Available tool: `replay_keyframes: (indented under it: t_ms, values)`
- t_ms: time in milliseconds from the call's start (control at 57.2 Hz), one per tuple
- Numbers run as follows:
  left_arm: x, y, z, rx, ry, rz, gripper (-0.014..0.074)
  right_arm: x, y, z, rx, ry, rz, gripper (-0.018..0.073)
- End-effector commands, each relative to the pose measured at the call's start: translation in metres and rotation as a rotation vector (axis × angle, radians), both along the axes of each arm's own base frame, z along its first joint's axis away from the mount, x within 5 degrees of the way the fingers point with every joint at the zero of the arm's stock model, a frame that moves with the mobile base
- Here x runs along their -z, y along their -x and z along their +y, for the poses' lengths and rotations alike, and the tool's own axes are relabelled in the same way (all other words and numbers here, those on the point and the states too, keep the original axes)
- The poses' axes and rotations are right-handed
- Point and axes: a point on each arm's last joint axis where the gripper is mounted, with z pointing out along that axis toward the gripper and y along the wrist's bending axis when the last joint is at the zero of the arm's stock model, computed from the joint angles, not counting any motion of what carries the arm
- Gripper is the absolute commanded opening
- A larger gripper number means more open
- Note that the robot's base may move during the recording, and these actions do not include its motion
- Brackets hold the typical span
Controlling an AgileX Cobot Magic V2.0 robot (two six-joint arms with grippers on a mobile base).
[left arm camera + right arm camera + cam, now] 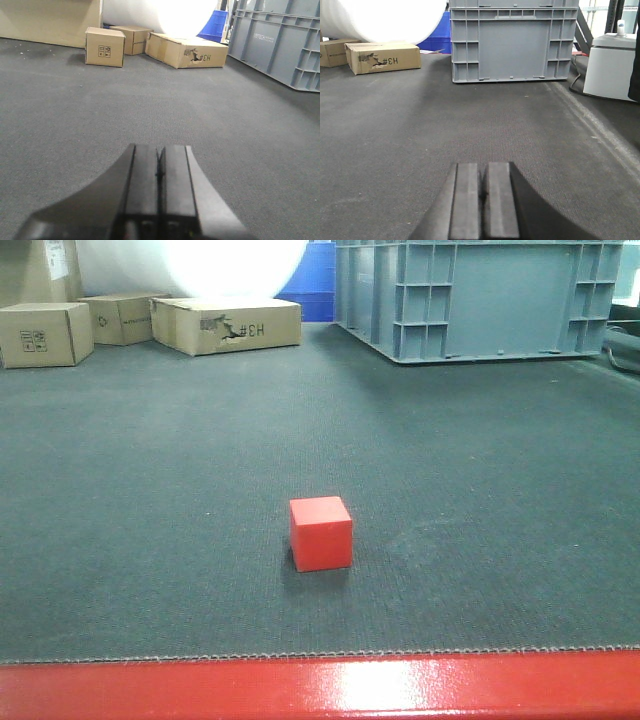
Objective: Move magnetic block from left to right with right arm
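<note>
We see the block (321,532) low centre of the front view, alone on the mat (150,490). Both grippers, left (160,170) and right (481,195), are clenched and empty. It looks rigid, light, smooth; we'd pinch opposite flat faces.

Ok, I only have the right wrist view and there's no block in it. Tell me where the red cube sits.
Observer: The front view shows the red cube on the dark mat, near the middle of the picture, a little back from the red table edge.
Operator: Check that nothing is touching it.
Observer: It stands alone; no arm or gripper shows in the front view.
Operator: Now give me the left gripper's state.
Observer: In the left wrist view the left gripper is shut, fingers pressed together and holding nothing, well above bare mat.
</note>
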Motion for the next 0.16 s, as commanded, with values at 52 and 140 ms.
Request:
replay_keyframes:
  t_ms: [52, 140]
  values:
    - [-0.0049, 0.0009, 0.0006, -0.005, 0.006, -0.078, -0.0126, -0.0088, 0.0025, -0.0012, 0.016, 0.013, -0.106, 0.0035]
    - [-0.0049, 0.0009, 0.0006, -0.005, 0.006, -0.078, -0.0126, -0.0088, 0.0025, -0.0012, 0.016, 0.013, -0.106, 0.0035]
